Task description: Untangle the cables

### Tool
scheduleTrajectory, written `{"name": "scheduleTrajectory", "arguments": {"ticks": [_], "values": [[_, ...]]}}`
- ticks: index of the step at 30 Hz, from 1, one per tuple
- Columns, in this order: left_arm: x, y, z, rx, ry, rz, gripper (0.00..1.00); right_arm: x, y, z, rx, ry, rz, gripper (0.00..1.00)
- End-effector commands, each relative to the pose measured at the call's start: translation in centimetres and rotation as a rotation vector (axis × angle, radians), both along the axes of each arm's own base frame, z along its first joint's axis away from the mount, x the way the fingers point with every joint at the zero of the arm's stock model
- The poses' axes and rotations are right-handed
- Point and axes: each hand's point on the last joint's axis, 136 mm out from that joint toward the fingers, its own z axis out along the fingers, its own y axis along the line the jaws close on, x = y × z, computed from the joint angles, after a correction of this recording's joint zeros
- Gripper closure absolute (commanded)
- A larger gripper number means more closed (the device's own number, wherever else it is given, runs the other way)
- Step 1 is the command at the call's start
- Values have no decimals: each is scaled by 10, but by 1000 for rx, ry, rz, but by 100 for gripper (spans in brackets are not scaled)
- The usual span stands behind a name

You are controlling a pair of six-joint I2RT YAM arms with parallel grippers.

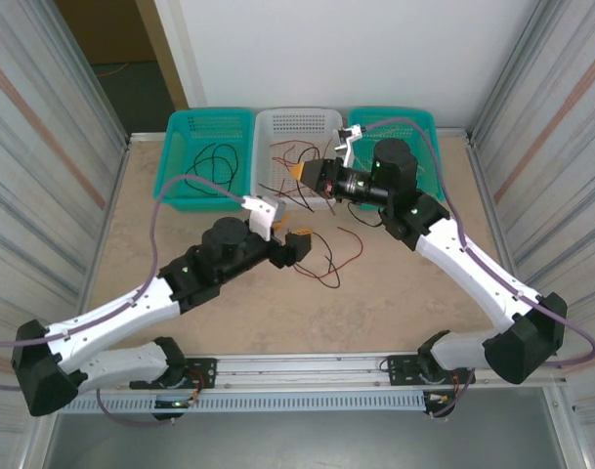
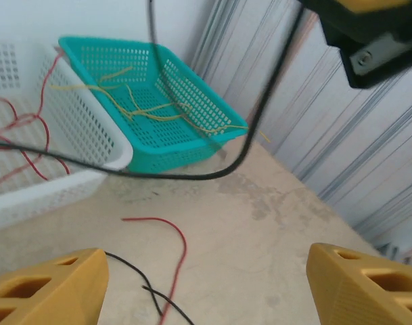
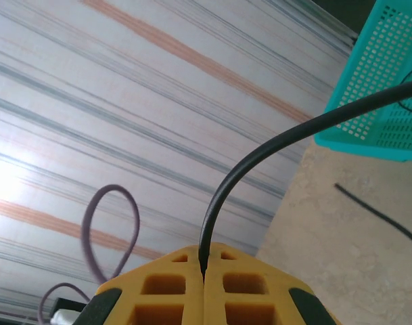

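My right gripper [image 1: 299, 173] hovers over the white basket [image 1: 270, 122], shut on a black cable [image 3: 260, 152] that rises from between its closed yellow fingers [image 3: 165, 291] and arcs away. In the left wrist view that cable [image 2: 249, 139] hangs in a loop from the right gripper [image 2: 368, 34] at top right. My left gripper [image 1: 297, 244] is well above the table, open, with nothing between its fingertips [image 2: 47, 284]. A red cable [image 2: 175, 240] crossed with a black cable [image 2: 141, 281] lies on the table just ahead of it; from above, these strands [image 1: 331, 262] sit right of the left gripper.
Three baskets line the far edge: a teal one [image 1: 175, 156] holding black cables, the white one with red cables [image 2: 30, 135], and a teal one [image 2: 222, 118] with yellow cables [image 2: 151, 108]. Corrugated walls [image 1: 53, 127] close both sides. The free end of the held black cable hangs near the left teal basket.
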Motion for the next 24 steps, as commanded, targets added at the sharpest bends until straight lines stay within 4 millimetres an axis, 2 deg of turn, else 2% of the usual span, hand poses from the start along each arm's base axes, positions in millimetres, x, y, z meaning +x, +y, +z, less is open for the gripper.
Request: {"name": "scheduleTrajectory", "arguments": {"ticks": [1, 7, 11, 15, 18, 23, 24], "values": [[21, 9, 24, 74, -176, 112, 24, -5, 2, 27, 103, -15, 31, 100], [32, 7, 35, 44, -262, 168, 26, -14, 3, 42, 142, -29, 48, 100], [31, -3, 44, 28, -289, 133, 27, -18, 7, 43, 148, -37, 62, 100], [31, -7, 46, 24, -282, 121, 34, -17, 9, 44, 173, -6, 72, 100], [32, -3, 49, 13, -283, 140, 47, -16, 10, 43, 175, -9, 73, 100], [29, 2, 58, -5, -282, 144, 86, -15, 9, 37, 157, -3, 66, 100], [28, 1, 57, -5, -275, 137, 91, -13, 8, 35, 150, -3, 57, 100]]}}
